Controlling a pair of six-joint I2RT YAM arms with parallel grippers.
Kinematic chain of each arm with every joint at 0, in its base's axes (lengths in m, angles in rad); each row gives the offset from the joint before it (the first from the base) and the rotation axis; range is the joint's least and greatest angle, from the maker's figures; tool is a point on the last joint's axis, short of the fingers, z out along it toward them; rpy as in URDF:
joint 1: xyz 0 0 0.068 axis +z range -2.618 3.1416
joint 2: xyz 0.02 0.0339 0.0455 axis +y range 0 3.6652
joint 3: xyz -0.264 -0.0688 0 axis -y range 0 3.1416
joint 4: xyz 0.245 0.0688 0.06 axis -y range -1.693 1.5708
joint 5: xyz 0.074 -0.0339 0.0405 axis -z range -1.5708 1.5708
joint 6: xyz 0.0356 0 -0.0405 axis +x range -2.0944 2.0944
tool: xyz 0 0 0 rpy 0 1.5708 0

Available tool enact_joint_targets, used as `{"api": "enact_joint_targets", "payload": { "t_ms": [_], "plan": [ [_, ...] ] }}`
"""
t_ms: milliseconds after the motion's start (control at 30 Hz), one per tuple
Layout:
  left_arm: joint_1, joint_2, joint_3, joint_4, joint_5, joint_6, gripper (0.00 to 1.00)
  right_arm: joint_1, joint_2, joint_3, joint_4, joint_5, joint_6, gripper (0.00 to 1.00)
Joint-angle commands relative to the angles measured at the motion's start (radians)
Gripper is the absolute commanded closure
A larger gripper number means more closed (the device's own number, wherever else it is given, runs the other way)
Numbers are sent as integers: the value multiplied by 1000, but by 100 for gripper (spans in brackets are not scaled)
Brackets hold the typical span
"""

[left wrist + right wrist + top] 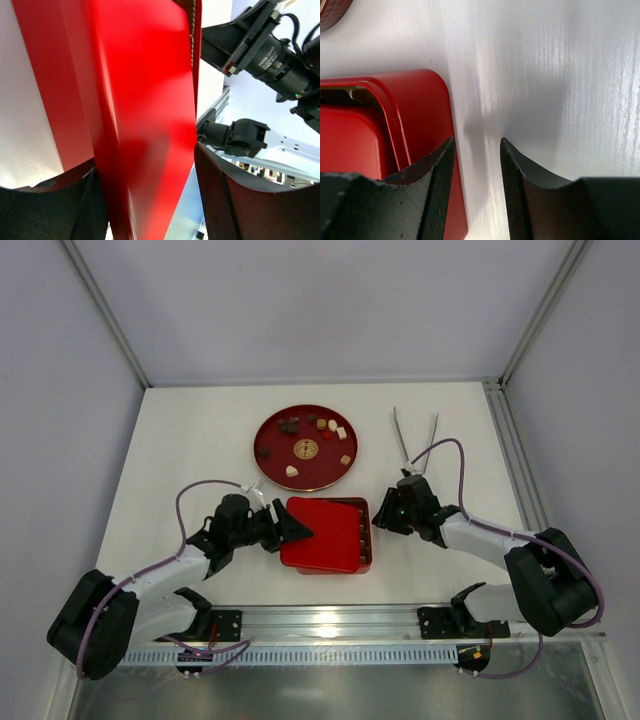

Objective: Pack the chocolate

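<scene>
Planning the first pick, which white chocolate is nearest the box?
The lone white chocolate at the plate's near rim; the other two sit side by side at its far right.

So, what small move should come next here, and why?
Probably the left tool should raise the red lid off the box. It seems to grip the lid's edge, the box is covered, and all the chocolate lies on the round plate. The right tool is open beside the box wall.
</scene>
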Motion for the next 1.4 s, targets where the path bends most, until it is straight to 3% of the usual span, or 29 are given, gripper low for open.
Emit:
{"api": "enact_joint_targets", "payload": {
  "t_ms": [0, 300, 633, 1000, 1367],
  "plan": [
    [17, -24, 34, -181, -39, 81, 39, 9, 12, -11, 34, 13, 8, 57],
    [47, -58, 37, -198, -6, 119, 37, 10, 21, -17, 45, 12, 11, 56],
    [110, -101, 14, -59, 120, 50, 41, 13, 42, -22, 85, 2, 13, 57],
    [228, -144, -15, -81, 209, 61, 41, 19, 50, -26, 96, 4, 15, 57],
    [271, -196, -26, -189, 169, 99, 42, 25, 59, -22, 100, 4, 16, 56]
  ]
}}
